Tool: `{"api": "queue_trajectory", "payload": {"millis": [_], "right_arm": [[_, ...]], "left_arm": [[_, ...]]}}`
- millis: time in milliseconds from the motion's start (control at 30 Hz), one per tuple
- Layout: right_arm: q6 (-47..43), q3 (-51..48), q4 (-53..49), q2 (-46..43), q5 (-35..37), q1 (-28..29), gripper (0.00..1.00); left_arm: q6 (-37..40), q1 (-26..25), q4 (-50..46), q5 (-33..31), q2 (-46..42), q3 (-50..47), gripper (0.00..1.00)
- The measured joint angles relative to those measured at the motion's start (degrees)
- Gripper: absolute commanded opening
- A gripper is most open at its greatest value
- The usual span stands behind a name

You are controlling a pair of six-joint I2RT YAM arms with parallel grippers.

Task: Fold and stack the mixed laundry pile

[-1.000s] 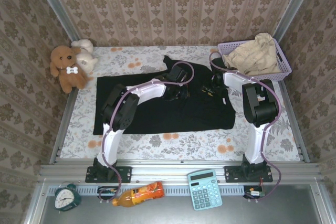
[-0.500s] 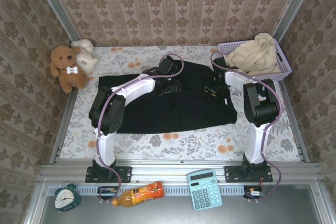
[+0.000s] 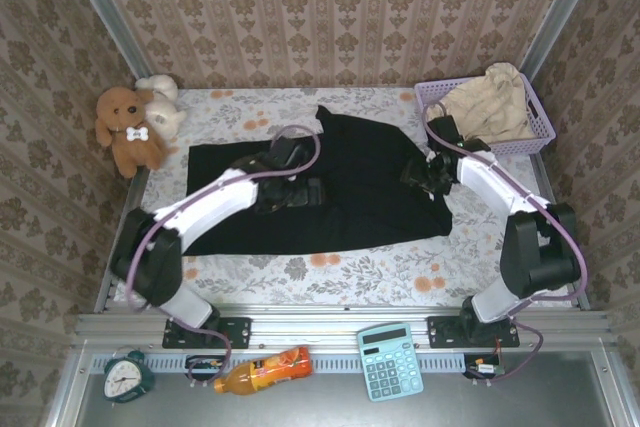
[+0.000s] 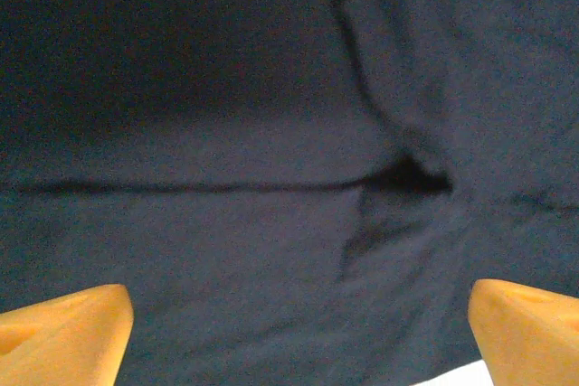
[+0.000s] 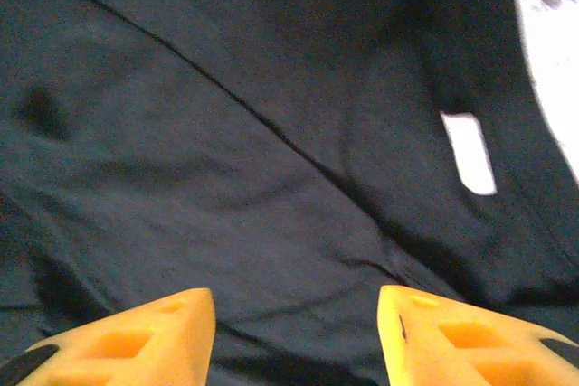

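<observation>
Smoothing the black piece [image 3: 370, 157] flat comes first, I judge; then both arms should take the corners of one edge and lift together. The left pincer [image 4: 294, 332] is wide open and the right pincer [image 5: 294, 332] partly open, both empty, close above this cloth on the table [image 3: 480, 247]. The beige piece [image 3: 490, 102] lies in the basket [image 3: 520, 140], well apart

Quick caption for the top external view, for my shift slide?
Left pincer and right pincer open over black garment spread on table; beige garment in basket.
</observation>
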Motion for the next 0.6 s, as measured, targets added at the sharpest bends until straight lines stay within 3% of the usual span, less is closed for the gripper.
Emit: {"api": "queue_trajectory", "payload": {"millis": [133, 267, 467, 600], "right_arm": [[-2.91, -4.07, -3.63, -0.42, 1.22, -4.55, 0.59], [-6.6, -4.02, -4.52, 0.79, 1.62, -6.99, 0.6], [-8.44, -5.95, -2.73, 1.88, -1.03, -6.8, 0.58], [-8.39, -8.57, -1.46, 2.29, -2.54, -6.82, 0.58]], "left_arm": [[-2.29, 4.22, -0.2, -0.98, -8.66, -10.84, 0.95], [-3.67, 10.99, 2.27, -1.62, -11.76, -17.4, 0.95], [-4.68, 20.17, 10.16, -1.99, -11.76, -20.83, 0.94], [-5.27, 22.91, 14.56, -1.6, -7.61, -20.87, 0.93]]}}
